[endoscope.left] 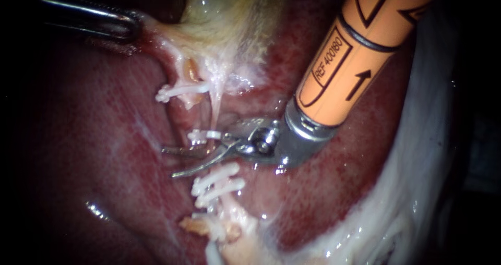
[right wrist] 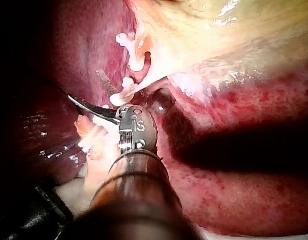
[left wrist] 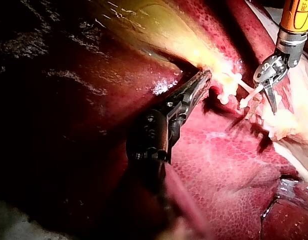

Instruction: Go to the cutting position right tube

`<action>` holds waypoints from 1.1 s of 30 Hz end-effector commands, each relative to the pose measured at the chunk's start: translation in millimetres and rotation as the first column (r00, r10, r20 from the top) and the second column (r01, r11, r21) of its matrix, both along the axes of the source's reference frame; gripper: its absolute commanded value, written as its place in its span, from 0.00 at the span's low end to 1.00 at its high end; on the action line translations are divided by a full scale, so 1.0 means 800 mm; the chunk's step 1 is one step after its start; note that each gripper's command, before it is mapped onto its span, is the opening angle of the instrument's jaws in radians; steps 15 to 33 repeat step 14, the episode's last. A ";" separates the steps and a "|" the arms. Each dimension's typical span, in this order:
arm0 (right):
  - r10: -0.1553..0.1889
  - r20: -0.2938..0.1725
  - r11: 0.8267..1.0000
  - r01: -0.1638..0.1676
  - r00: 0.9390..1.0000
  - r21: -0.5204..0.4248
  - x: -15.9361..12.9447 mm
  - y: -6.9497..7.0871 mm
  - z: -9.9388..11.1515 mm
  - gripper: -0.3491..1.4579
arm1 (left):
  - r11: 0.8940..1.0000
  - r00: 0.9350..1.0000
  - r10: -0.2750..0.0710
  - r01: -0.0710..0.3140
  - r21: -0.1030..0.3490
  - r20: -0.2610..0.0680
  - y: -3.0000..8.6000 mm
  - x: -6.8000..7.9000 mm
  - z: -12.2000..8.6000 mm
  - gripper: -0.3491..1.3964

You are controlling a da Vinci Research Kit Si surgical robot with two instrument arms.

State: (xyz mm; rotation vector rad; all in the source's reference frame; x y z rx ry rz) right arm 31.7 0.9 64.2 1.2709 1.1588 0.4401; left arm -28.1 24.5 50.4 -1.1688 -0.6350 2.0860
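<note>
Liver [endoscope.left: 104, 155] fills the field, dark red and wet. Gallbladder [endoscope.left: 224, 14], pale yellow, lies at the far centre. Our right instrument [endoscope.left: 169, 162] comes in from the far right on an orange shaft. Its two thin blades stand spread and point left, with a clear gap between them. Our left instrument [endoscope.left: 133, 27] enters from the far left, its jaws pinched on the gallbladder's pale neck tissue. From that neck the right tube [endoscope.left: 214, 111], a thin whitish strand, runs toward us and passes near the root of the spread blades. We cannot tell whether either blade touches it. A small clip [endoscope.left: 204, 135] sits on it just beyond the blades, and paired clips [endoscope.left: 218, 184] sit just nearer. A lone clip [endoscope.left: 180, 91] lies farther left, on a separate stump.
</note>
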 end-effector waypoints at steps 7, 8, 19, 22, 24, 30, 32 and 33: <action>0.007 -0.021 1.000 -0.007 1.000 0.018 -0.0002 0.0004 -0.0025 0.92 | 1.000 1.000 0.001 -0.001 0.000 0.001 0.0000 0.0001 0.0000 0.00; 0.007 -0.021 1.000 -0.006 1.000 0.018 -0.0002 0.0004 -0.0025 0.92 | 1.000 1.000 0.001 -0.001 0.000 0.001 0.0000 0.0002 0.0000 0.00; 0.007 -0.021 1.000 -0.006 1.000 0.017 -0.0003 0.0004 -0.0024 0.92 | 1.000 1.000 0.001 -0.001 0.000 0.001 0.0001 0.0001 0.0000 0.00; 0.007 -0.021 1.000 -0.006 1.000 0.017 -0.0003 0.0004 -0.0024 0.92 | 1.000 1.000 0.001 -0.001 0.000 0.001 0.0001 0.0001 0.0000 0.00; 0.007 -0.021 1.000 -0.006 1.000 0.017 -0.0003 0.0004 -0.0024 0.92 | 1.000 1.000 0.001 -0.001 0.000 0.001 0.0001 0.0001 0.0000 0.00; 0.007 -0.021 1.000 -0.006 1.000 0.017 -0.0003 0.0004 -0.0024 0.92 | 1.000 1.000 0.001 -0.001 0.000 0.001 0.0001 0.0001 0.0000 0.00; 0.007 -0.021 1.000 -0.006 1.000 0.017 -0.0003 0.0004 -0.0024 0.92 | 1.000 1.000 0.001 -0.001 0.000 0.001 0.0001 0.0001 0.0000 0.00; 0.007 -0.021 1.000 -0.006 1.000 0.017 -0.0003 0.0004 -0.0024 0.92 | 1.000 1.000 0.001 -0.001 0.000 0.001 0.0001 0.0001 0.0000 0.00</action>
